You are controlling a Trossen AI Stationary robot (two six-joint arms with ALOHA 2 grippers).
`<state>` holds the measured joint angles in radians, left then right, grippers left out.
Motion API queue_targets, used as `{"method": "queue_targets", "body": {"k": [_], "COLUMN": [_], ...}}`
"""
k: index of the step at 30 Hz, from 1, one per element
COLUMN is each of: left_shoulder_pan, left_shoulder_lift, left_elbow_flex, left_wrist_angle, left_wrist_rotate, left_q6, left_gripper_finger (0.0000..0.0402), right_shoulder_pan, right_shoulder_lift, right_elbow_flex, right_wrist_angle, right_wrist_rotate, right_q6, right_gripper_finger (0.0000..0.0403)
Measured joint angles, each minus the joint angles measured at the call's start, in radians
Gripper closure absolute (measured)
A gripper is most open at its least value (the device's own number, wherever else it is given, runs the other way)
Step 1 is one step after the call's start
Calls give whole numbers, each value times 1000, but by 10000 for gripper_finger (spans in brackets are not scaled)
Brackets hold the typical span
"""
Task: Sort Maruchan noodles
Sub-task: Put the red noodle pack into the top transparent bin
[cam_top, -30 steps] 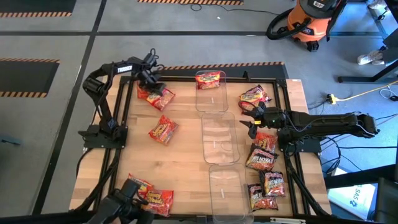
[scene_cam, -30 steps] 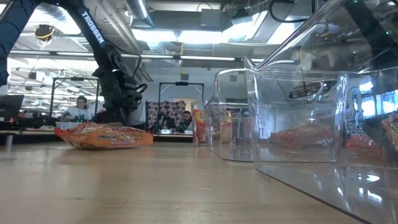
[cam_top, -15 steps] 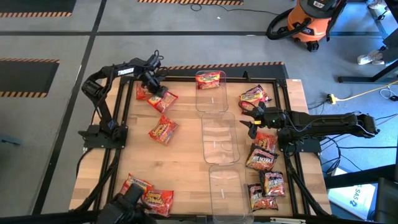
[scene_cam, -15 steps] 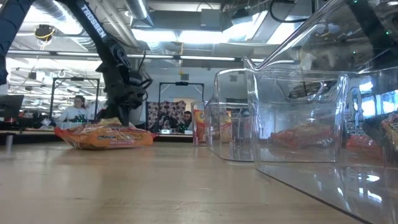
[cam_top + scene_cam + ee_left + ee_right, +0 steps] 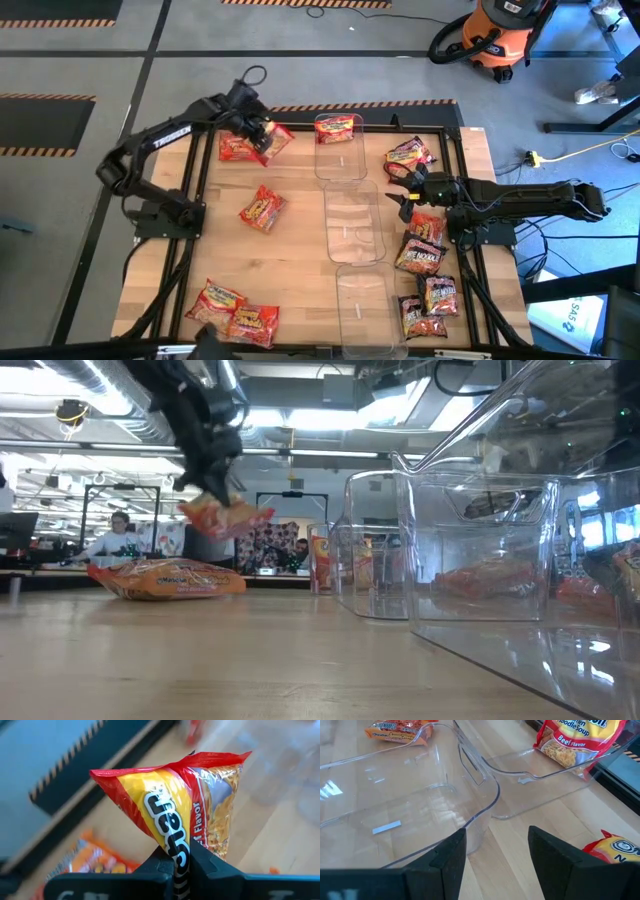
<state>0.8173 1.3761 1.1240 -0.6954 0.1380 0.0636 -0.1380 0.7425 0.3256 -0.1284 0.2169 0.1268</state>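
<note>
My left gripper (image 5: 260,129) is shut on a red-yellow Maruchan packet (image 5: 274,141) and holds it by one edge above the table's far left. The low view shows that packet (image 5: 226,516) hanging clear of the wood. In the left wrist view the held packet (image 5: 185,810) stands up from my closed fingers (image 5: 162,867). An orange-red packet (image 5: 236,148) lies flat just left of it. My right gripper (image 5: 404,186) hovers open beside the middle clear bin (image 5: 372,252), with nothing between its fingers (image 5: 449,854).
Three clear bins run down the table's centre; the far bin (image 5: 341,165) holds one red packet (image 5: 337,127). Loose packets lie mid-left (image 5: 262,208), at the near left (image 5: 235,312), and several along the right side (image 5: 421,256). People sit in the room behind.
My left gripper shut on the red-yellow packet and lifted it off the table, swinging slightly toward the bins. The right arm has stayed still.
</note>
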Motion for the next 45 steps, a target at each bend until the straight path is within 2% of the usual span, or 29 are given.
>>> {"method": "queue_targets", "body": {"k": [3, 8, 14, 20, 26, 36, 40, 45], "left_shoulder_pan": [-57, -147, -247, -300, -330, -381, -405, -426], "left_shoulder_lift": [-35, -41, -41, 3, 141, 474, 584, 673], "left_elbow_flex": [0, 0, 1, 119, 341, 717, 802, 823], "left_wrist_angle": [77, 230, 417, 379, 254, 111, 99, 100], "left_wrist_rotate": [-1, -1, -113, -218, -326, -484, -551, -570], "left_q6": [8, 10, 56, 103, 183, 371, 463, 497], "left_gripper_finger": [390, 389, 389, 388, 388, 388, 388, 388], "right_shoulder_pan": [0, 0, 0, 0, 0, 0, 0, 0], "right_shoulder_lift": [0, 0, 0, 0, 1, 56, 76, 95], "right_elbow_flex": [0, 0, 0, 0, 0, 0, 0, 0], "right_wrist_angle": [0, -1, -1, -1, -5, -4, -3, -5], "right_wrist_rotate": [15, 119, 139, 139, 139, 139, 131, 130], "right_q6": [1, 56, 52, 52, 51, 51, 56, 58], "right_gripper_finger": [210, 210, 210, 210, 210, 210, 210, 210]}}
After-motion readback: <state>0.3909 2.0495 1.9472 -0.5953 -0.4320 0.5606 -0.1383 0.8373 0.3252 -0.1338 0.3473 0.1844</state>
